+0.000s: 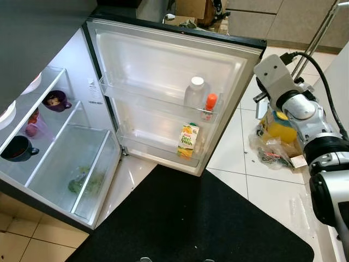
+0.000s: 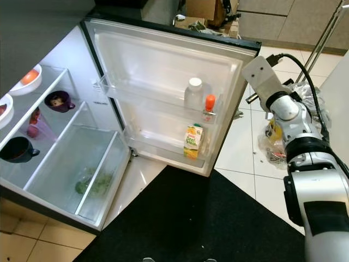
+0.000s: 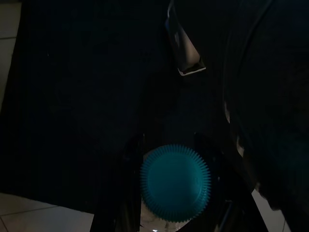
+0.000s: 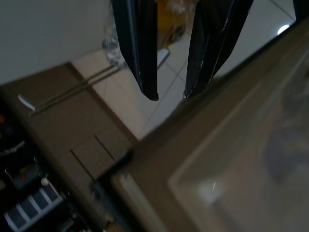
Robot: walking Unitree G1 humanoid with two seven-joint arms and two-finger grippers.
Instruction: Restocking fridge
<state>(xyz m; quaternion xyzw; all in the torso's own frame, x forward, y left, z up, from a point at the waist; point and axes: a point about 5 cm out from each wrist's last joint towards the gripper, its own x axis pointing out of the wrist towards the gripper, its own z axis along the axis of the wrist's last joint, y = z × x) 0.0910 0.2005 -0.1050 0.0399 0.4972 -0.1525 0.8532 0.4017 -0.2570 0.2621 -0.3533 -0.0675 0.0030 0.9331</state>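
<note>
Already 3 items are stocked on the fridge door shelves — a white-capped bottle, a red-capped bottle, a juice carton. A blue-capped bottle is gripped by the left gripper; the right gripper is held slightly parted and empty beside the door's edge — groceries remain floor-side.
</note>
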